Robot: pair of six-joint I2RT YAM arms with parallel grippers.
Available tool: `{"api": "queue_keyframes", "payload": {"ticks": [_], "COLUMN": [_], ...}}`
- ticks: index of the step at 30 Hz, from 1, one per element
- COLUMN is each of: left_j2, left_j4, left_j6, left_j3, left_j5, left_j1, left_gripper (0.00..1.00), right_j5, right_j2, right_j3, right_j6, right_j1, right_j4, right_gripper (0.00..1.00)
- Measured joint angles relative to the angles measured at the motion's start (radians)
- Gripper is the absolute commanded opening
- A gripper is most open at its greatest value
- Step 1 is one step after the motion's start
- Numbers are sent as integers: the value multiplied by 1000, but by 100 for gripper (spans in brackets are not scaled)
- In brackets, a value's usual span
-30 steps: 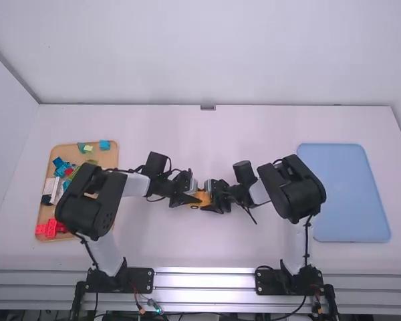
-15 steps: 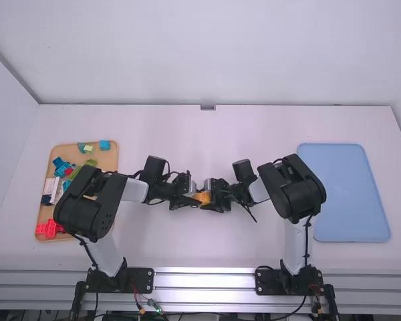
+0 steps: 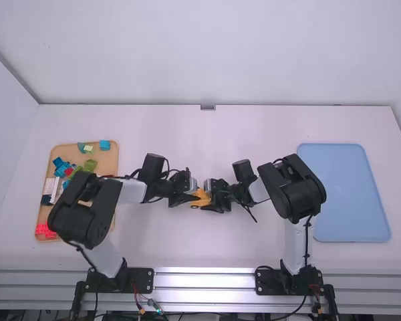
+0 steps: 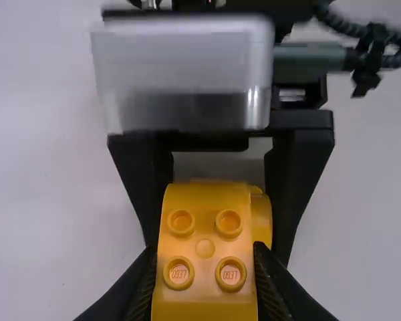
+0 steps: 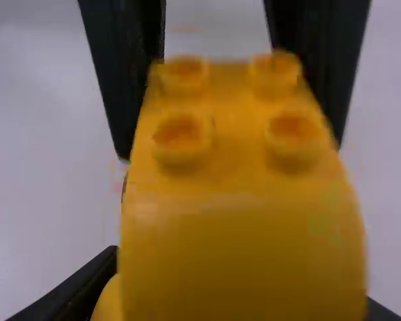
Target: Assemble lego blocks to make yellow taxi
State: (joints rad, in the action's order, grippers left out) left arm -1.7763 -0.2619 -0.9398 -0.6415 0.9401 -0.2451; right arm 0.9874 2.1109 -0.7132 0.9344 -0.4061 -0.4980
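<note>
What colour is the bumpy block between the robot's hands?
The studded block is orangey yellow; it shows best in the left wrist view.

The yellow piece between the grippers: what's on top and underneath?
Round studs stand on top of the yellow piece, with nothing stacked on them. What lies underneath is hidden.

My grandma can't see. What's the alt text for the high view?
The left gripper and right gripper hold yellow lego together above a white table. A tan tray of colourful blocks is at the left, a blue tray at the right.
</note>
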Motion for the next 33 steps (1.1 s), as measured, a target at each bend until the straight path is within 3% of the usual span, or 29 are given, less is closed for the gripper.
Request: {"api": "queue_keyframes", "payload": {"ticks": [7,33], "left_j2": [-75,-76], "left_j4": [-80,23], "left_j6": [27,-3], "left_j3": [0,-40], "left_j5": [84,34], "left_j1": [7,-25], "left_gripper": [2,1], "right_j5": [2,13], "right_j2": [0,0], "right_j3": [0,2], "right_j6": [1,11], "right_j1": [5,11], "right_j4": [2,5], "right_gripper": [59,59]}}
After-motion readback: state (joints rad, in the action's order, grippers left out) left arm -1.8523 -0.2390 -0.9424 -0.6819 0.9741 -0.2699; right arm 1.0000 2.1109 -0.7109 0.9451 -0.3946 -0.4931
